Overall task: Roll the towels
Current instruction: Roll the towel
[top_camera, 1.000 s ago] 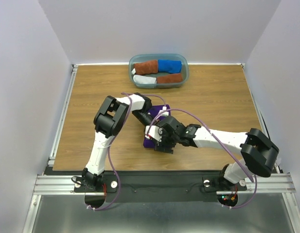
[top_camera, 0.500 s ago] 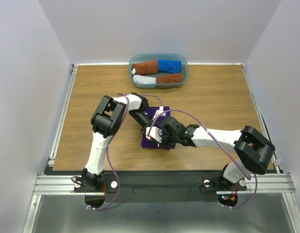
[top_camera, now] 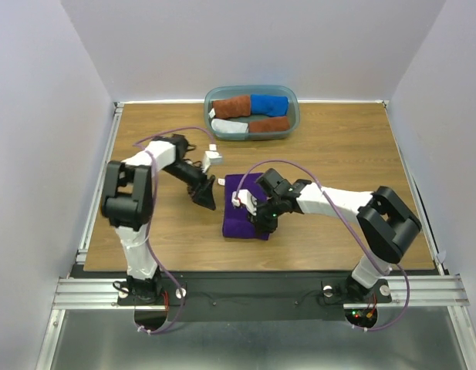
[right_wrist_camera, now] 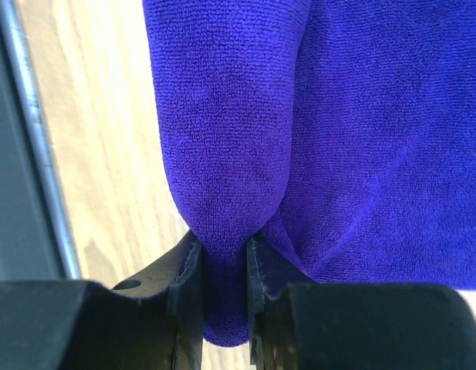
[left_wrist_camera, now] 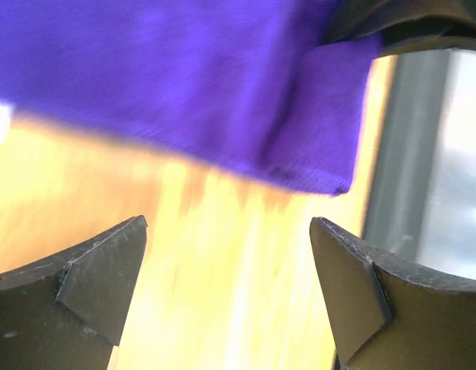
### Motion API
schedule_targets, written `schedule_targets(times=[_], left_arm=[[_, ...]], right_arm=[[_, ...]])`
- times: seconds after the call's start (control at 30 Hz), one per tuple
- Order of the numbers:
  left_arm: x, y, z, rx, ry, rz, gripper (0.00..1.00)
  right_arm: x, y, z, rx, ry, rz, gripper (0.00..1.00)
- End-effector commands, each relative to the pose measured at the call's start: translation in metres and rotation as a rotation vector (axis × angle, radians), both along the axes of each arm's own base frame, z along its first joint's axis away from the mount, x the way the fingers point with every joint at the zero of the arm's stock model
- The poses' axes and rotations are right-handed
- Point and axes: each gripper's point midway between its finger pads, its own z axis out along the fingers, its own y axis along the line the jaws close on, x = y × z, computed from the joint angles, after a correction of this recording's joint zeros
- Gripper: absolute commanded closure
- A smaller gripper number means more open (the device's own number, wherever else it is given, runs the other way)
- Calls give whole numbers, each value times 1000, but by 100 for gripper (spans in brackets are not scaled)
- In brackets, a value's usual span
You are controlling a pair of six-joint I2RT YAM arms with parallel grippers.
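Right wrist: purple towel [right_wrist_camera: 222,154] fold pinched between right jaws

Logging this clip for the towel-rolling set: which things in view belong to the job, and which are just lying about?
Job: purple towel; rust towels, blue towel and grey towel, all in the tub.
Lying about: nothing.
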Motion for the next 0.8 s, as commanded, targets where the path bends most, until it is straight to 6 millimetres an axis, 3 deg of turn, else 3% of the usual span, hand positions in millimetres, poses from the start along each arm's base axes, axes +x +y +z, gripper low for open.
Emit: schedule_targets(times=[0.0, 0.13, 0.17, 0.27, 0.3, 0.37, 0.4, 0.47, 0.6, 0.77], left_arm=[[34, 31, 29, 30, -235, 141, 1], [46, 48, 68, 48, -544, 270, 1], [44, 52, 92, 42, -650, 302, 1], [28, 55, 94, 51, -798, 282, 1], [13, 54, 95, 54, -848, 264, 1], [-6, 44, 87, 95, -924, 181, 1], [-29, 32, 77, 89, -965, 87, 1], [-50, 29, 57, 134, -1007, 17, 1], [-79, 2, 40, 119, -1083, -106, 1], [-87, -33, 36, 117, -1172, -175, 1]], right_arm=[[-24, 0, 5, -22, 206, 12, 99], [-25, 7, -2, -41, 343, -4, 99], [-29, 7, -2, -51, 396, -3, 99], [-30, 11, -4, -69, 509, -15, 99], [-30, 12, -3, -73, 535, -20, 99], [-29, 17, -3, -66, 614, -33, 97], [-25, 23, 2, -43, 645, -36, 96], [-25, 23, -2, -54, 709, -57, 95], [-18, 28, 1, -27, 813, -91, 93], [-10, 29, 1, -6, 921, -127, 89]])
